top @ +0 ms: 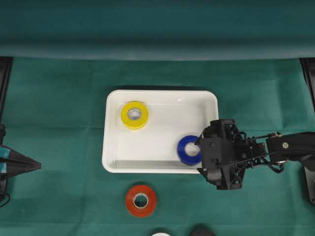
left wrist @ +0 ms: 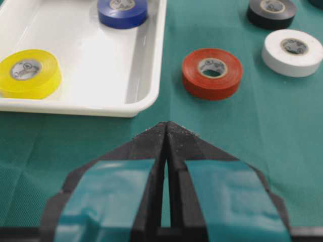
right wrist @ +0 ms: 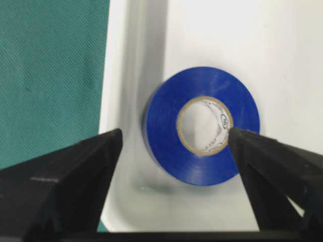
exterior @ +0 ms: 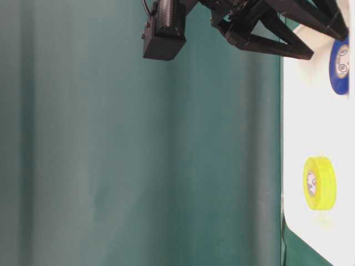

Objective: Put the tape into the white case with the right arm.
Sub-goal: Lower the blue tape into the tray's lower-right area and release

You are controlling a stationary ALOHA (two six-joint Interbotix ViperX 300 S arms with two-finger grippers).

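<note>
The white case (top: 162,129) lies mid-table. A blue tape roll (top: 188,150) rests flat in its right front corner and a yellow roll (top: 134,114) sits at its back left. My all-black right gripper (top: 204,152) hovers over that corner. In the right wrist view it (right wrist: 175,132) stands open above the blue roll (right wrist: 202,126), one finger over the case rim (right wrist: 113,101) and the other over the roll's far side, gripping nothing. A red roll (top: 141,200) lies on the cloth in front of the case. My left gripper (left wrist: 166,126) is shut and empty at the far left (top: 34,166).
Green cloth covers the table. A white roll (left wrist: 292,52) and a black roll (left wrist: 271,12) lie beyond the red one (left wrist: 212,73), at the front edge of the overhead view. The right arm's links (top: 290,147) stretch in from the right.
</note>
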